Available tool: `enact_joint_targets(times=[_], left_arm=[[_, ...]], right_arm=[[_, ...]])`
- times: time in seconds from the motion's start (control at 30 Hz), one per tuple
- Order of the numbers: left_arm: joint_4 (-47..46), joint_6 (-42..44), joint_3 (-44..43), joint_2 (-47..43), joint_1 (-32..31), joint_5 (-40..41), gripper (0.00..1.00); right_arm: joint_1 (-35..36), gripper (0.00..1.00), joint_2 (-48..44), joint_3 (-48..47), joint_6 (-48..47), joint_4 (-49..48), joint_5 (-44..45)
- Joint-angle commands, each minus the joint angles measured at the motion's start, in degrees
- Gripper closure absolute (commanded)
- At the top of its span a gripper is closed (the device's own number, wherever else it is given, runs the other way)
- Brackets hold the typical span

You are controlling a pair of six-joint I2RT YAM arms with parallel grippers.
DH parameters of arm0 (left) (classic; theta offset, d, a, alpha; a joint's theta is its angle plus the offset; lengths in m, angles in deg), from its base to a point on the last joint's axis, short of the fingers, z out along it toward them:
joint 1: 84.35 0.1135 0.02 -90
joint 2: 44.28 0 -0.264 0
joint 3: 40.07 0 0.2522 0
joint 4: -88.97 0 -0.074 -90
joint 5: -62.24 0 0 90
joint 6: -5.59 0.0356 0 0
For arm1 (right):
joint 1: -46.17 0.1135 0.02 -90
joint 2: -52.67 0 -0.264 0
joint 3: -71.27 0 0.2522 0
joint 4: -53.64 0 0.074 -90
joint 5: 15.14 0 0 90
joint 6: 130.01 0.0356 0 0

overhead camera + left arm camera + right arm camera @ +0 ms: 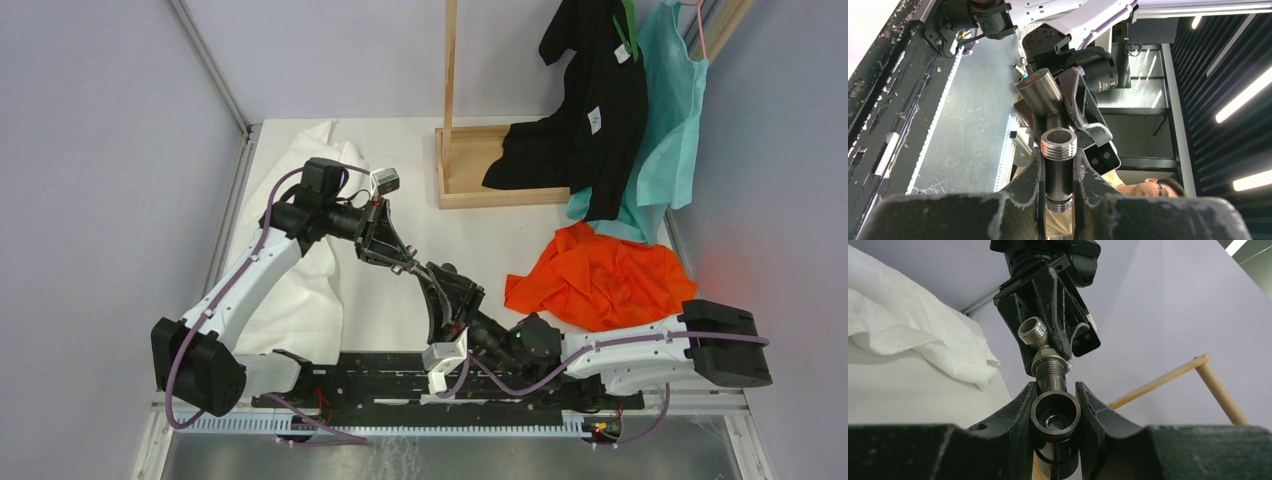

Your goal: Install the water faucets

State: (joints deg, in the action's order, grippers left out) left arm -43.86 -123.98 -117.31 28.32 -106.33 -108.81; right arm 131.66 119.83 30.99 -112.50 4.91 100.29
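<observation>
Both water faucets hang in the air above the table's middle, each in one gripper. My left gripper (1058, 157) (392, 252) is shut on a dark tube fitting (1058, 170) with shiny threaded ends. My right gripper (1055, 390) (441, 287) is shut on the other dark fitting (1055, 412), whose round open socket faces its camera and whose grey flared end (1040, 92) shows in the left wrist view. The left fitting's threaded stem (1049, 365) runs roughly level into the right one. The two touch end to end (418, 270). How deep the joint sits is hidden.
A crumpled white cloth (300, 230) lies under the left arm. An orange cloth (600, 280) lies right of the grippers. At the back stands a wooden rack (470, 170) with black (590, 100) and teal (670, 120) garments hanging. A black rail (400, 375) runs along the near edge.
</observation>
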Motion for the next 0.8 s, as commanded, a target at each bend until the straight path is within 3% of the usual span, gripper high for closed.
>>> enact_joint_targets(times=[0.0,0.5,0.77], left_arm=[[1.5,3.1,-1.1,0.0,-2.9,-1.3,0.97],[1.2,4.0,-0.7,-1.1,-3.0,2.0,0.97],[-4.9,1.1,1.3,-4.6,-3.3,2.3,0.97]], right_arm=[[-0.9,0.99,-0.4,-2.2,7.0,-4.5,-4.0],[-8.0,0.99,-3.7,-1.3,36.9,0.9,-12.4],[-15.1,0.99,-3.8,0.7,52.7,-2.6,-20.5]])
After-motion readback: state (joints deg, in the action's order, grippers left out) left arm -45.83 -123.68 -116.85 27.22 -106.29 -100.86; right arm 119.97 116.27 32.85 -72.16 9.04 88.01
